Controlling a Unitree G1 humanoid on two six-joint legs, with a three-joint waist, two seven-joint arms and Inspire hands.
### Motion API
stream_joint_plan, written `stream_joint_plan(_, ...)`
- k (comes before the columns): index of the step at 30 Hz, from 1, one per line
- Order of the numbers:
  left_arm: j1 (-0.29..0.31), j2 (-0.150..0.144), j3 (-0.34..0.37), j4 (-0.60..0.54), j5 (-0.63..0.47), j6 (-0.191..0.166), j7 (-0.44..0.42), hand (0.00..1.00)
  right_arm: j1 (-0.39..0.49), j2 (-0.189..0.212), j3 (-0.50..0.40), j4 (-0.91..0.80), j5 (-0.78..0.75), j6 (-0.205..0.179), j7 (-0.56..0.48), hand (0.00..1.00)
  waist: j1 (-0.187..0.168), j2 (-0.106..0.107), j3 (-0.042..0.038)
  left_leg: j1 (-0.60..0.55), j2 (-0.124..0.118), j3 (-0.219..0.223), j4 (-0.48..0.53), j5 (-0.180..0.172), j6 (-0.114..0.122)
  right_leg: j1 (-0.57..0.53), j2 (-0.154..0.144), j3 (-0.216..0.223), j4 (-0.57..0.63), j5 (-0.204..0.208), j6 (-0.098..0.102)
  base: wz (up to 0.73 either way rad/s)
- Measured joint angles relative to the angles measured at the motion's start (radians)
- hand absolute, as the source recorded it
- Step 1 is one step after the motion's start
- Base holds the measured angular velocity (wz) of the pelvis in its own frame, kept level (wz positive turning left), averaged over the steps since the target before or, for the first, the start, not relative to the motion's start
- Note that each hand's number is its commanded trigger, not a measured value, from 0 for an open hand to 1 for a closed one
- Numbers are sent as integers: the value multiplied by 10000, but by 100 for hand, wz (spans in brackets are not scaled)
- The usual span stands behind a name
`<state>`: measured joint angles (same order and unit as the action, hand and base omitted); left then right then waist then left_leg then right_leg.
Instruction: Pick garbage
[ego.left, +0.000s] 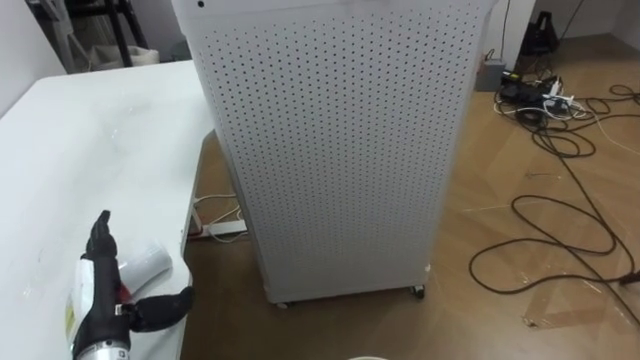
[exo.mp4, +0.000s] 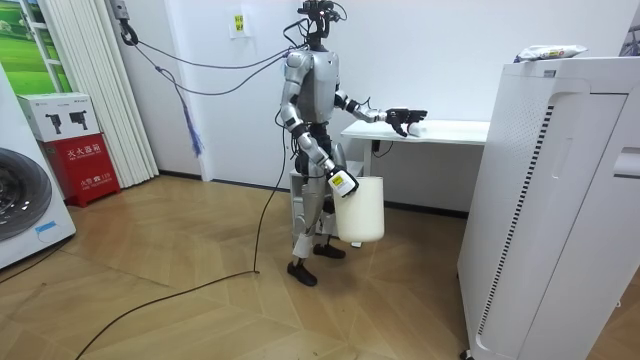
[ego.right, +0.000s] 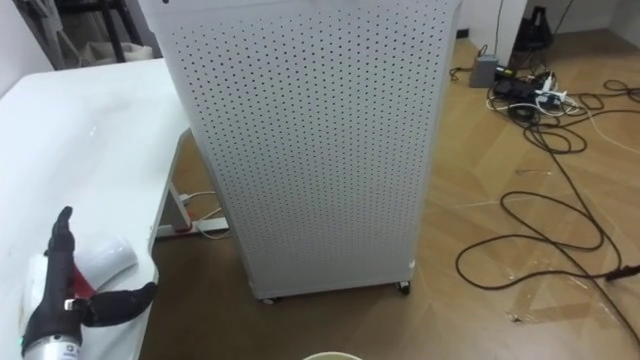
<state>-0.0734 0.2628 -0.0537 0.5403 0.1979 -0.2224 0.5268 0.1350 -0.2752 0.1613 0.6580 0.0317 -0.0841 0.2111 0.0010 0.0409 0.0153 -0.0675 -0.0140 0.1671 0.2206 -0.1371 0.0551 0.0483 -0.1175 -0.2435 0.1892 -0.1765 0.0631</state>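
White perforated cabinet (ego.left: 330, 150) stands just beside the desk (ego.left: 80, 130); cables (ego.left: 530, 95) cross the wooden floor (ego.left: 480, 170). Left hand (ego.left: 97, 295) lies open beside a white paper cup; right hand (exo.mp4: 338, 181) grips a bucket (exo.mp4: 362, 212).

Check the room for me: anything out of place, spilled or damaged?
Two things: a small white piece of litter lies on the table beside the open left hand, and a packet sits atop the tall white cabinet. Nothing looks spilled.

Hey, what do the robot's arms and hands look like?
The arms are silver-grey with dark joints. The left hand has black fingers, a white back and a silver metal cuff. The right hand bears a yellow label at its wrist.
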Motion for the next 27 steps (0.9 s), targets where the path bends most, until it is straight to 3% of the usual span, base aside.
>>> stream_joint_plan(6, -171, 97, 43, 24, 341, 408, -232, 100, -14, -56, 137, -315, -13, 335, -39, 100, 59, 14, -27, -115, 35, 221, 19, -13, 22, -291, -4, 250, 182, 0, -1, -12)
stream_joint_plan(12, -312, 153, -22, 129, 789, 538, -794, 100, -14, -93, 135, -339, -21, 652, -56, 100, 3, 17, -32, -95, 37, 282, 50, -33, 49, -350, -9, 384, 310, -1, 1, -5)
stream_joint_plan(18, -411, 152, -372, 128, 799, 701, -1225, 100, -20, -171, 135, -447, -20, 751, -83, 100, 1, 58, -64, -89, 31, 281, 50, -32, 50, -414, -7, 490, 344, -2, 0, -6)
stream_joint_plan(27, -417, 254, -369, 73, 899, 783, -1257, 100, -26, -311, 132, -967, 31, 838, -219, 100, -22, -12, -107, -90, 24, 281, 19, -31, 49, -435, -9, 497, 311, -10, -6, -1)
